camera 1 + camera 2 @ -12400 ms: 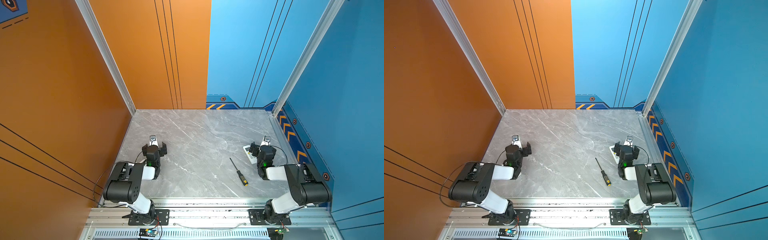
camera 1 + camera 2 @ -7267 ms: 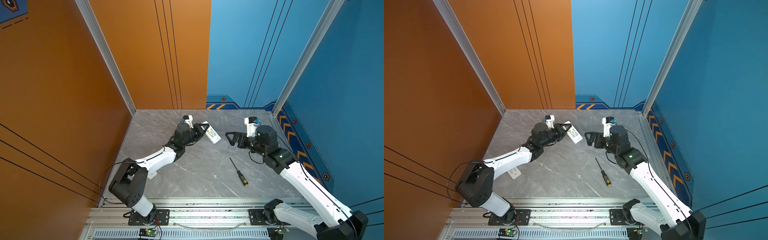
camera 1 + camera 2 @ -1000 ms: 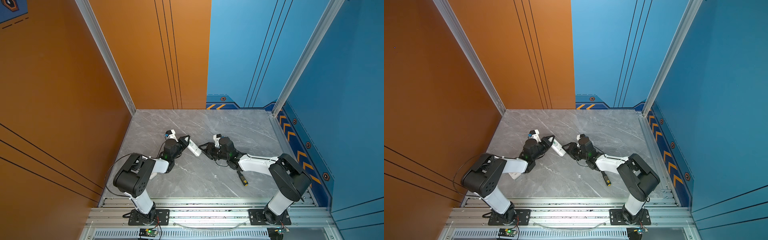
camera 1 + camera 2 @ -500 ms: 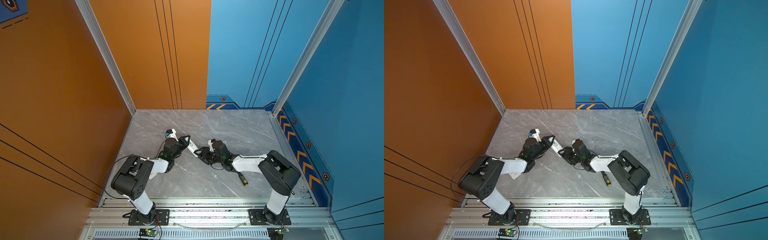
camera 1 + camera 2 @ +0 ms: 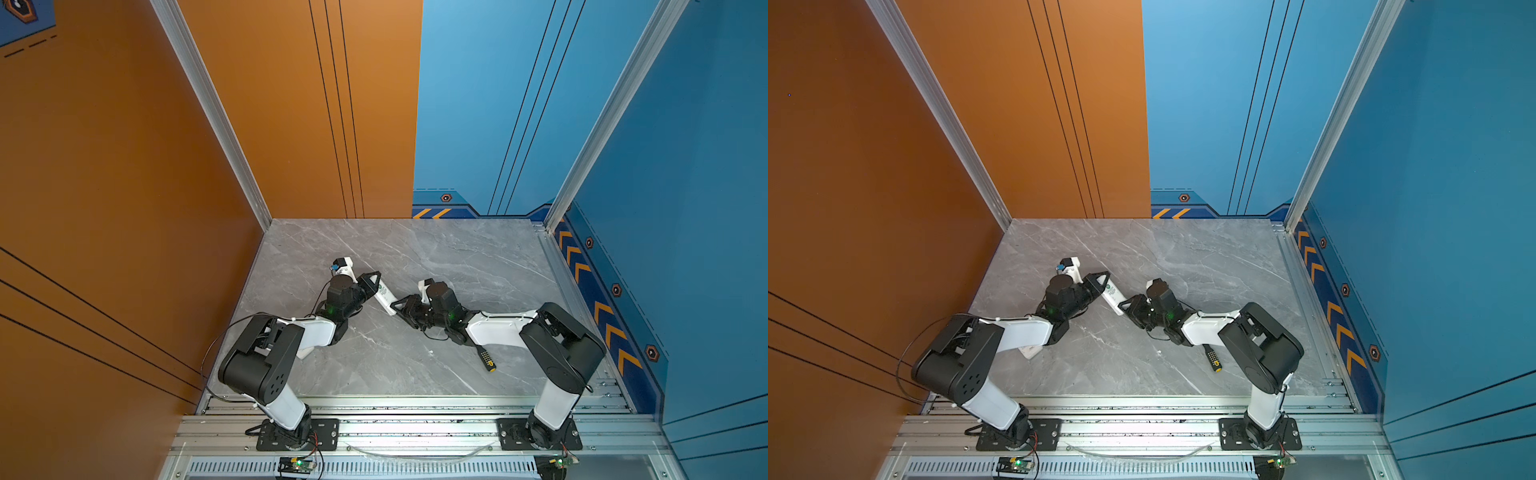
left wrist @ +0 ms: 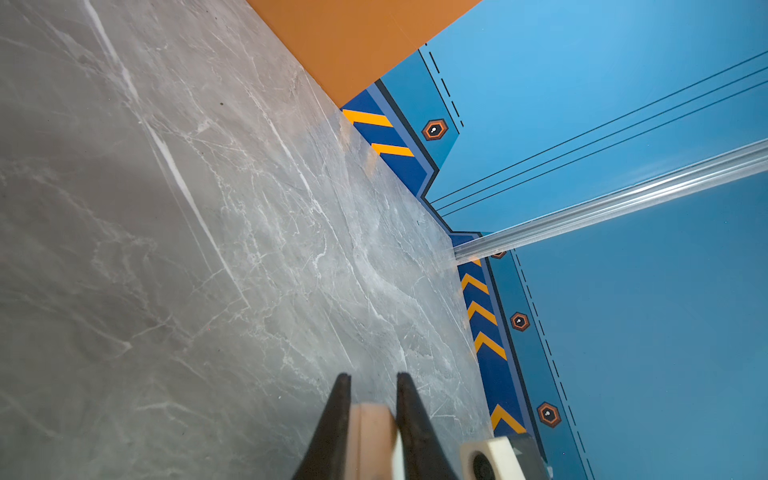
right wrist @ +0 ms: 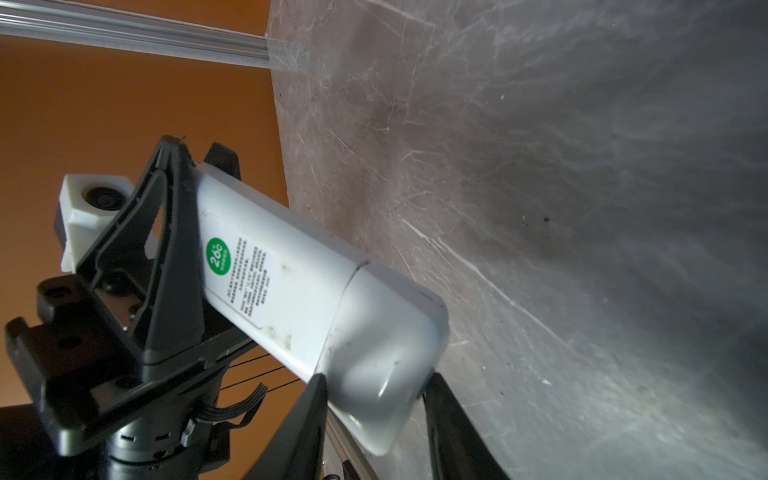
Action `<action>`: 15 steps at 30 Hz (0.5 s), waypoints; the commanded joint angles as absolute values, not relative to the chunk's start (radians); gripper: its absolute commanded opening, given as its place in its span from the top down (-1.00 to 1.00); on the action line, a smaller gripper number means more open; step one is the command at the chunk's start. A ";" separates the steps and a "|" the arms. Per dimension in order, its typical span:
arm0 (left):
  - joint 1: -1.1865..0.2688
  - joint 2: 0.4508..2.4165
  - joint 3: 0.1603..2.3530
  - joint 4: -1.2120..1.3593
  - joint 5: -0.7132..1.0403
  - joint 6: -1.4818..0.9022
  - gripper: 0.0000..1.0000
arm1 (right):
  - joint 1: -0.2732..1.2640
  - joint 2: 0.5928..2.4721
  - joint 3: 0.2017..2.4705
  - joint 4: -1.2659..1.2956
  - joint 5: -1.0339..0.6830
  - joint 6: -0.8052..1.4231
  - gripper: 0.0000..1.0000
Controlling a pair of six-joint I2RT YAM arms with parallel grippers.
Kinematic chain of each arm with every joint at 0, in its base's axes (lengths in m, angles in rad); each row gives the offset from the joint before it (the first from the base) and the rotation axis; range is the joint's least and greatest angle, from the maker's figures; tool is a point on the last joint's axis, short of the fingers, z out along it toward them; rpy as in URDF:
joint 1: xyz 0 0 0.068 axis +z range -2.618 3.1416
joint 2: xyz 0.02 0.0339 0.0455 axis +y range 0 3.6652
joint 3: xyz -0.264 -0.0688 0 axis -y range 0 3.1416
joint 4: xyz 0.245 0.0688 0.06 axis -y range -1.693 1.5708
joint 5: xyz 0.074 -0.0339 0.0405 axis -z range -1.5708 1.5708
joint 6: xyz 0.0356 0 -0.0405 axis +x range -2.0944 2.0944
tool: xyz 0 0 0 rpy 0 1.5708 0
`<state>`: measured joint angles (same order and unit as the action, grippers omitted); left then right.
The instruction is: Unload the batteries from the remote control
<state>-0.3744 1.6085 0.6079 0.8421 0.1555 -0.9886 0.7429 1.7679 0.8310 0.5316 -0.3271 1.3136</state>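
The right claw (image 7: 372,384) is set narrowly astride the cover (image 7: 386,328); a firm pinch cannot be told. The remote (image 7: 282,282) is clamped by the left claw (image 7: 197,156). The batteries are unseen, presumably inside; the cover should be slid off straight.

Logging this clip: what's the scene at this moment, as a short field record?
left gripper: shut on one end of the remote
right gripper: jaws clasp the remote's cover end
cover: in place
batteries: none in view
screwdriver: lying on the table
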 commanded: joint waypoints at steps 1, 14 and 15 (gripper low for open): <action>-0.385 1.569 0.651 0.774 0.178 -0.924 1.00 | 0.727 1.715 0.812 0.535 -0.286 1.313 0.20; -0.408 1.564 0.669 0.709 0.152 -0.886 1.00 | 0.714 1.673 0.818 0.563 -0.297 1.320 0.32; -0.410 1.564 0.668 0.707 0.151 -0.884 1.00 | 0.715 1.665 0.819 0.558 -0.297 1.317 0.32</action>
<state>-0.3935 1.5818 0.6571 0.7677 0.1467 -0.9260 0.7235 1.7267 0.8185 0.5209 -0.3134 1.3209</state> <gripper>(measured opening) 0.175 0.340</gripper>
